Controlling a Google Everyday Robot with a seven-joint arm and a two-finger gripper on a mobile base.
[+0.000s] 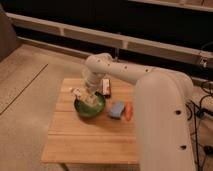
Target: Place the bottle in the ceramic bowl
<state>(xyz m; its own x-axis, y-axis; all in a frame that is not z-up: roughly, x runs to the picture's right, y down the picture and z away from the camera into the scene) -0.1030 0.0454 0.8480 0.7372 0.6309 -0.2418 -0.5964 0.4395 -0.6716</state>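
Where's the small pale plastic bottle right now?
Over the glossy dark green ceramic bowl, at the gripper, sits the small pale plastic bottle, left of the blue sponge.

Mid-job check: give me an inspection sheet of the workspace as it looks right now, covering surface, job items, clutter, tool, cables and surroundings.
Surface: wooden slat table, front half bare.
Job's things: ceramic bowl, dark green, near the table's left-centre; bottle, pale, at the bowl's opening under the tool, whether released cannot be told.
Clutter: translucent cup at the bowl's left rim; dark red-and-white box behind the bowl; blue object and orange object to the bowl's right.
Tool: tool down over the bowl.
Cables: dark cables on the floor at far right.
Surroundings: concrete floor, dark wall with pale rails behind.
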